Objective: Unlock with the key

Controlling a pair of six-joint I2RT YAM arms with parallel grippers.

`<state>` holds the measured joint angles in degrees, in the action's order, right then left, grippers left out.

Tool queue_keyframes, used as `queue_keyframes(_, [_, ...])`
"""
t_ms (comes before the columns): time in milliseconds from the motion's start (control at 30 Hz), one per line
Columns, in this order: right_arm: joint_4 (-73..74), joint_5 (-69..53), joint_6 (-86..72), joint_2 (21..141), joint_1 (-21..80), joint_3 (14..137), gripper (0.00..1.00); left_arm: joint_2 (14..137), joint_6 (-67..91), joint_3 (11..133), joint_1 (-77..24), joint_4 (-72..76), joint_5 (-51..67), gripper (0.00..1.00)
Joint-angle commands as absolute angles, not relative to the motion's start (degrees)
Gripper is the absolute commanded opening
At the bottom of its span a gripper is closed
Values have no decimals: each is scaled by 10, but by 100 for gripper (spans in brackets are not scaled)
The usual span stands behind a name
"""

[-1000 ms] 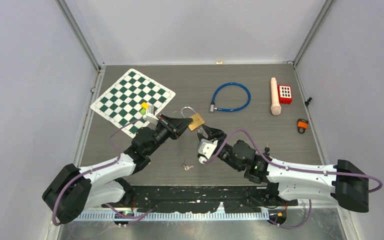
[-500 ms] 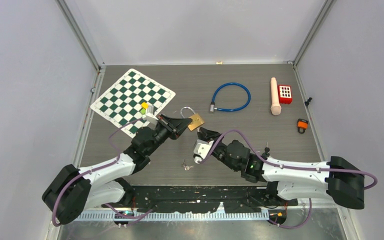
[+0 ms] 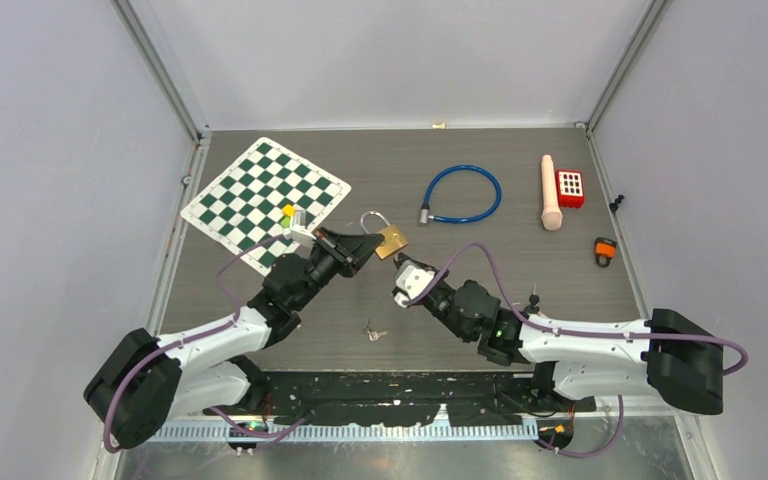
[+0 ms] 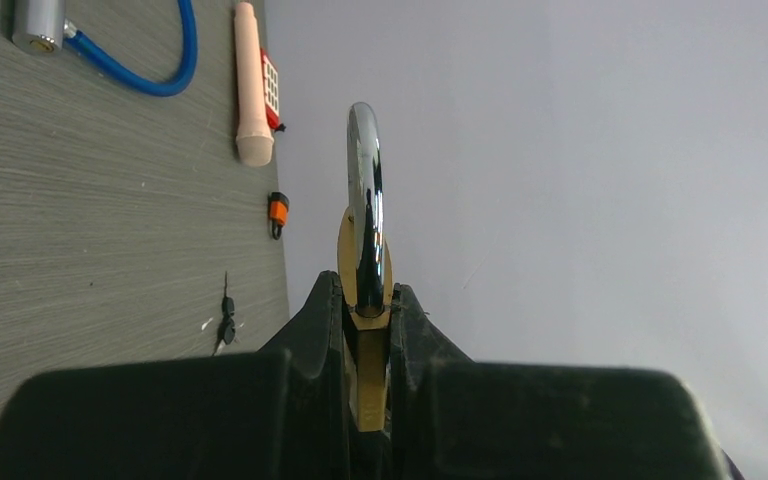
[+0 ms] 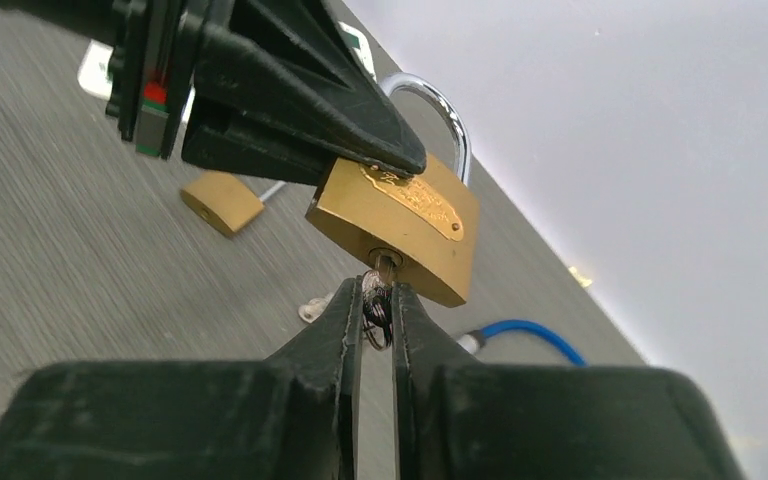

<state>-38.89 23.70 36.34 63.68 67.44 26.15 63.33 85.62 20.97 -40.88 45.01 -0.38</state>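
1. your left gripper is clamped on the brass padlock. it holds the padlock off the table, shackle pointing away from the wrist.
2. your right gripper is pinched together on the key. the key's tip sits in the keyhole on the padlock's bottom face.
3. a smaller brass lock lies on the table beyond them, and a spare key bunch lies nearer the arm bases.
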Motion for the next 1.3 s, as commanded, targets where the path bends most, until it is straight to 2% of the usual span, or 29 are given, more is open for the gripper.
queue_keyframes(0, [-475,259,157,624,666,268,5,601,841,227,-423,618,21,0])
queue_keyframes(267, [-537,229,-85,602,635,229,5,609,825,208,-431,699,50,0])
queue_keyframes(500, [-586,200,-138,609,614,207,5,622,822,195,-440,748,61,0])
queue_keyframes(667, [-645,156,-281,623,558,170,5,625,815,192,-442,760,65,0])
queue_keyframes(800, [-569,122,-233,616,555,206,6,627,814,187,-442,760,51,0])
queue_keyframes(867, [-528,116,-211,602,557,219,14,626,813,185,-441,754,39,0])
queue_keyframes(900, [-519,116,-211,597,557,220,24,627,812,185,-439,748,35,0])
queue_keyframes(1033, [-441,102,-245,549,551,225,47,639,813,190,-423,744,32,0])
queue_keyframes(1133, [-374,95,-321,500,522,212,55,651,815,198,-412,751,34,0])
queue_keyframes(1267, [-388,52,-426,446,477,170,60,658,815,204,-411,749,35,0])
